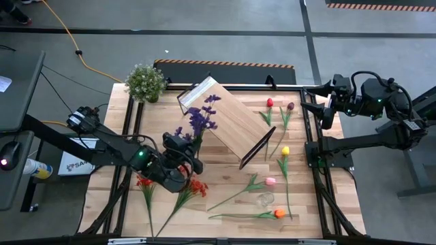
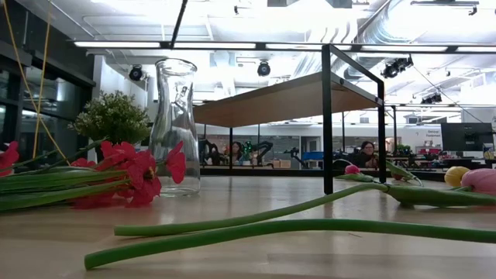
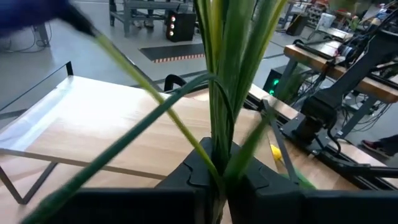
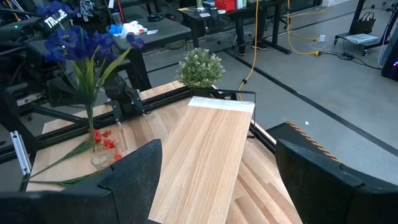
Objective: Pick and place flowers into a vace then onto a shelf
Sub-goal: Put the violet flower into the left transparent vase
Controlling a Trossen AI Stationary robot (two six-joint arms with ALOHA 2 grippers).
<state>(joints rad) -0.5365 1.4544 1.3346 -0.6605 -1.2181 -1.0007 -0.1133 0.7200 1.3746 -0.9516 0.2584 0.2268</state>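
Note:
My left gripper (image 1: 188, 154) (image 3: 217, 182) is over the table's left half, shut on a purple sprig (image 1: 201, 120) (image 4: 81, 43) that stands upright. The clear glass vase (image 2: 174, 128) stands upright on its base, with no stem inside it in the low view. In the right wrist view, glass (image 4: 101, 160) shows just under the sprig's stem. The shelf (image 1: 228, 121) stands on its black legs, set diagonally at the table's middle. Red sprays (image 1: 197, 187) and several tulips lie flat. My right gripper (image 1: 315, 102) (image 4: 217, 186) waits open at the far right edge. My left gripper pinches the purple sprig's bundle of green stems and leaves (image 3: 219, 146) between its two fingers. It comes roughly level from the table's left, with the fingers across the stems. The sprig stands upright with its blossoms above the fingers. Its lower end is hidden in the wrist view.
A bushy potted plant (image 1: 145, 82) sits at the far left corner. Red (image 1: 269, 102), maroon (image 1: 291, 106), yellow (image 1: 285, 150), pink (image 1: 271, 181) and orange (image 1: 279, 213) tulips lie on the right half, with a small clear glass object (image 1: 264, 199) among them. People sit in the room beyond.

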